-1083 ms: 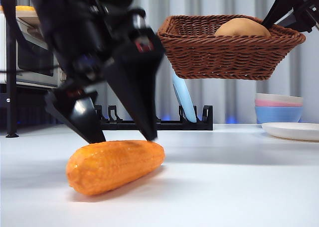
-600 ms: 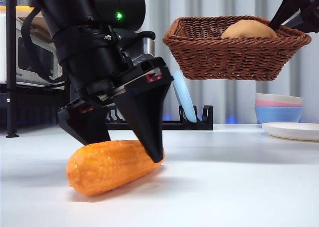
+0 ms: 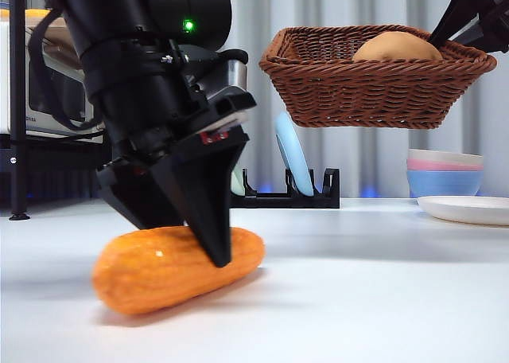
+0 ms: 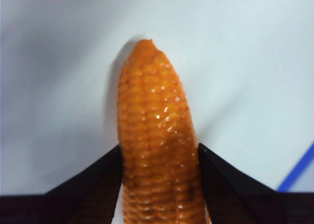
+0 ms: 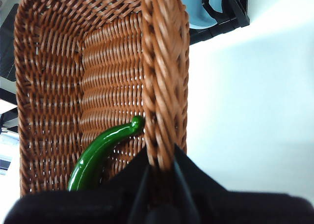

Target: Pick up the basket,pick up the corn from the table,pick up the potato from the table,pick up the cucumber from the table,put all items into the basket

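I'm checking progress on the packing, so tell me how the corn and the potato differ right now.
The corn lies on the white table, while the potato sits in the raised basket. The corn is bumpy and orange, the potato smooth and tan. The left gripper clamps the corn; nothing grips the potato. Only the potato is stubby and rounded.

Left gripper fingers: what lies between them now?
The corn lies between the left gripper fingers, which press its sides; the left wrist view shows this. It still rests on the table.
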Controlling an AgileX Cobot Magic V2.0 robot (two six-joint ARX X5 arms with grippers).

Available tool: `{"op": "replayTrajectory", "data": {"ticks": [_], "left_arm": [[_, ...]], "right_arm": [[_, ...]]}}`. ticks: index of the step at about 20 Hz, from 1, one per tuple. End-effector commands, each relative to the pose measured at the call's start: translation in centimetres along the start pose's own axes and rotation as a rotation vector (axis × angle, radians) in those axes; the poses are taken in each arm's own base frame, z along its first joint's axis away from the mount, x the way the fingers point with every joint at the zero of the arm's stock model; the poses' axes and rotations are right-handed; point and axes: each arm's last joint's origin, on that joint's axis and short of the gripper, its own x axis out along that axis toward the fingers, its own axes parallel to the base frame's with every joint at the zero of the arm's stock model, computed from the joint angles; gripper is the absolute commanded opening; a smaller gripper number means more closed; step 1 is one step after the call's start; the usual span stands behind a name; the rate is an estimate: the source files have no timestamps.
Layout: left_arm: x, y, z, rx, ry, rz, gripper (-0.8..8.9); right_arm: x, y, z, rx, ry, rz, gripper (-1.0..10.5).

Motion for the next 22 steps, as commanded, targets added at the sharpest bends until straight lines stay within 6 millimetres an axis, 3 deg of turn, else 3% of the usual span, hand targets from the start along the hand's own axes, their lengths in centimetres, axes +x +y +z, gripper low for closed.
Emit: {"op": "replayTrajectory", "data": {"ticks": [1, 5, 9, 17, 22], "left_arm": [[-0.6, -0.3, -0.9, 0.044, 0.140, -0.048, -0.10], [-3.6, -1.3, -1.6, 0.131, 0.295, -0.175, -0.09], [-7.8, -3.1, -1.3, 0.250, 0.272, -0.298, -0.09], [-18.1, -6.0, 2.2, 0.465, -0.229, -0.494, -0.09], [-23.1, -7.2, 5.1, 0.499, -0.586, -0.437, -0.09]], "right_arm": [[-0.3, 0.4, 0.5, -0.004, -0.023, 0.023, -0.2], [-0.3, 0.4, 0.5, -0.004, -0.023, 0.022, -0.2], [-0.3, 0.4, 0.4, -0.005, -0.023, 0.023, -0.2], [-0.2, 0.4, 0.2, 0.009, 0.000, 0.015, -0.2], [-0.2, 0.3, -0.2, 0.027, 0.035, 0.003, -0.2]]}}
